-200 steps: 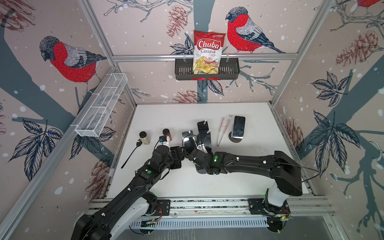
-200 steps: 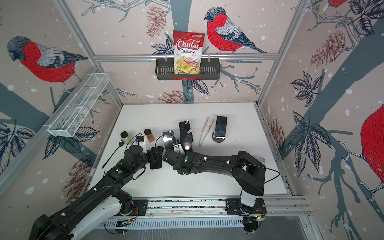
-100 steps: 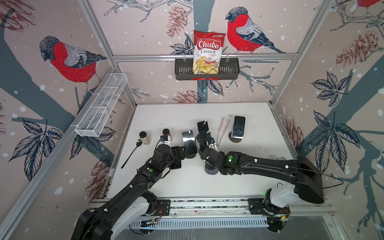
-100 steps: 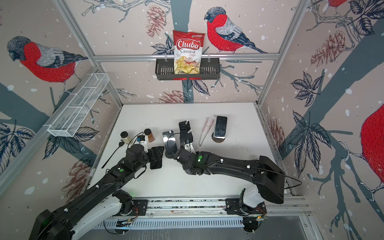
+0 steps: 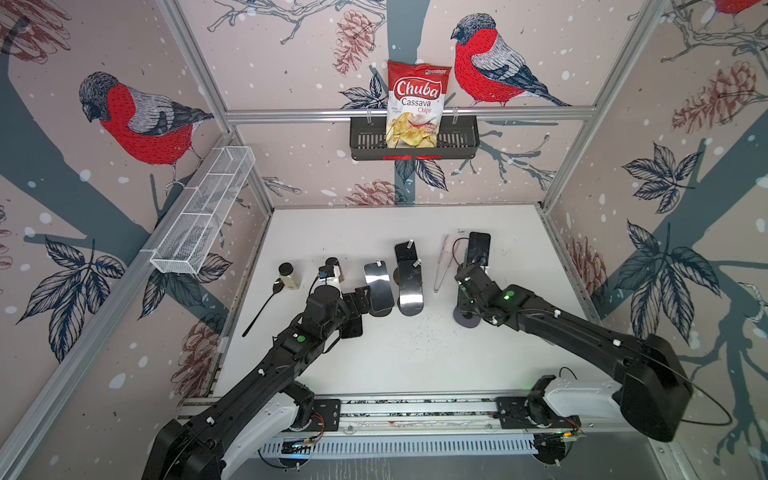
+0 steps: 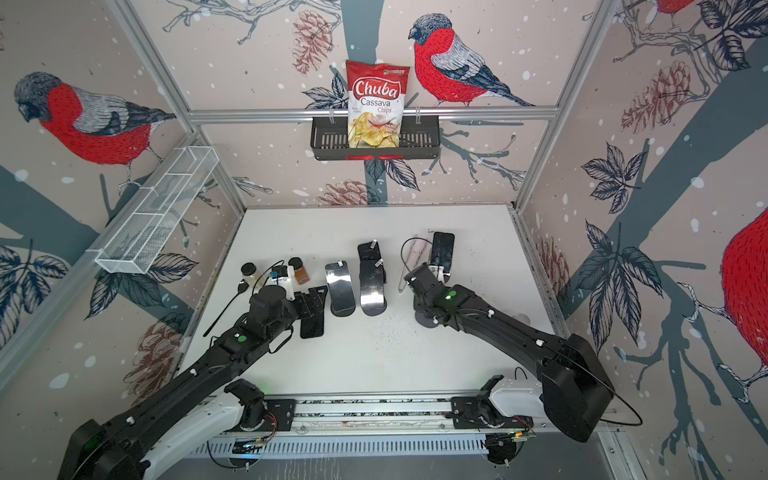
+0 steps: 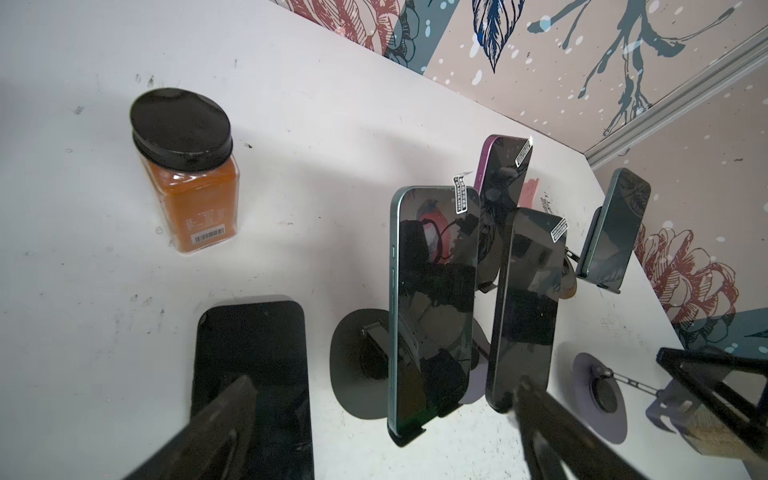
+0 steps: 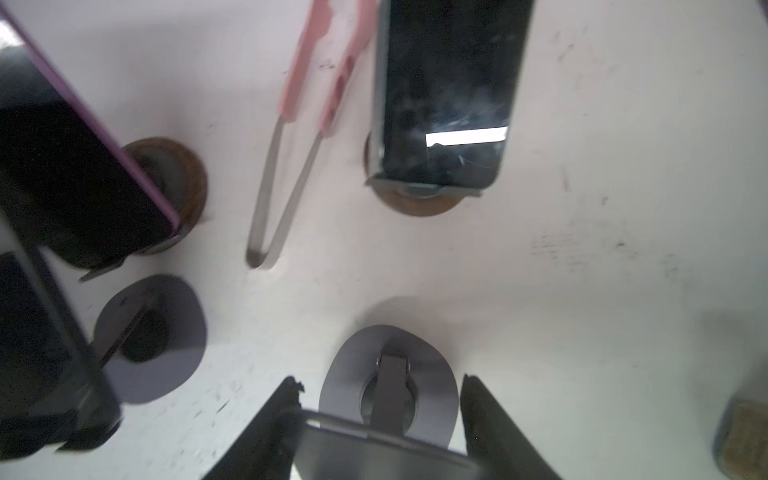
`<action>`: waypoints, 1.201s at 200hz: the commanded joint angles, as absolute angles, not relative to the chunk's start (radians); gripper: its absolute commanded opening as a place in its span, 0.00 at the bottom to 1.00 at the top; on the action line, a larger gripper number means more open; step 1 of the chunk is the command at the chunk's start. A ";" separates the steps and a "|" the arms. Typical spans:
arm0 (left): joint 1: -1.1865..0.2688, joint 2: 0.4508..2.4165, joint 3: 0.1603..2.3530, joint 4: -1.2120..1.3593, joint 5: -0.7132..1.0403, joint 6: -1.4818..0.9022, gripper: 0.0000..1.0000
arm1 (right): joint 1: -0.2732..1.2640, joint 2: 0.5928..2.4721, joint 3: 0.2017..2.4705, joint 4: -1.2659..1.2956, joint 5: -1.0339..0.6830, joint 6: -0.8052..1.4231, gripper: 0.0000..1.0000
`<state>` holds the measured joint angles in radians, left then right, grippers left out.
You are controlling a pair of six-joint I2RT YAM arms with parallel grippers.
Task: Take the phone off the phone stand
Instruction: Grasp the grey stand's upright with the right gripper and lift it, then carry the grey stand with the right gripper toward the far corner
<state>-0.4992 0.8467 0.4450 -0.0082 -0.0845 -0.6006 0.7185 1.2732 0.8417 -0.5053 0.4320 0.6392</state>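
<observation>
My left hand (image 5: 360, 300) hangs wide open with nothing in it, just above the black phone (image 7: 249, 345). The phone lies flat on the tabletop (image 5: 415, 361), clear of every stand.

My right hand (image 8: 380, 380) is clamped shut on a grey plate (image 8: 374, 453) at the top of the stand (image 8: 432, 374). The stand's round base hangs just over the tabletop as I carry it to the right, well apart from the black phone. The right wrist view is blurred and cuts the plate off at the edge. I take it for the stand's bare cradle rather than the back of a phone, but I can't be sure.

If I'm right about that, the main part is done: the phone is off its stand and lying flat. What's left for me is small: set the stand down and release it so it stays upright, and pull both arms back. Three other phones (image 7: 432, 291) lean on their own stands between my hands, so I'd need to withdraw without clipping them.
</observation>
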 commanded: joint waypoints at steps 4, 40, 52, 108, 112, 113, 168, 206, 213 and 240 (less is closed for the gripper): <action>-0.498 0.833 0.465 0.005 -0.134 -0.586 0.96 | 0.614 1.259 0.837 -0.458 0.425 0.550 0.51; -0.498 0.806 0.469 -0.007 -0.177 -0.583 0.96 | 0.428 1.287 0.862 -0.398 0.363 0.458 0.52; -0.499 0.799 0.471 -0.016 -0.187 -0.581 0.96 | 0.378 1.304 0.876 -0.391 0.357 0.434 0.52; -0.498 0.802 0.485 -0.037 -0.207 -0.575 0.96 | 0.175 1.407 0.934 -0.300 0.274 0.385 0.55; -0.497 0.803 0.486 -0.035 -0.207 -0.576 0.96 | 0.167 1.416 0.936 -0.286 0.265 0.383 0.55; -0.496 0.803 0.485 -0.034 -0.207 -0.576 0.96 | 0.166 1.417 0.935 -0.283 0.264 0.382 0.55; -0.498 0.840 0.510 -0.046 -0.213 -0.563 0.96 | 0.124 1.541 0.977 -0.148 0.252 0.367 0.56; -0.498 0.875 0.553 -0.074 -0.212 -0.551 0.96 | 0.120 1.627 1.023 -0.140 0.281 0.346 0.57; -0.496 0.877 0.560 -0.078 -0.213 -0.551 0.96 | 0.119 1.638 1.026 -0.142 0.285 0.346 0.58; -0.499 0.886 0.573 -0.082 -0.210 -0.556 0.96 | 0.116 1.664 1.031 -0.139 0.284 0.346 0.62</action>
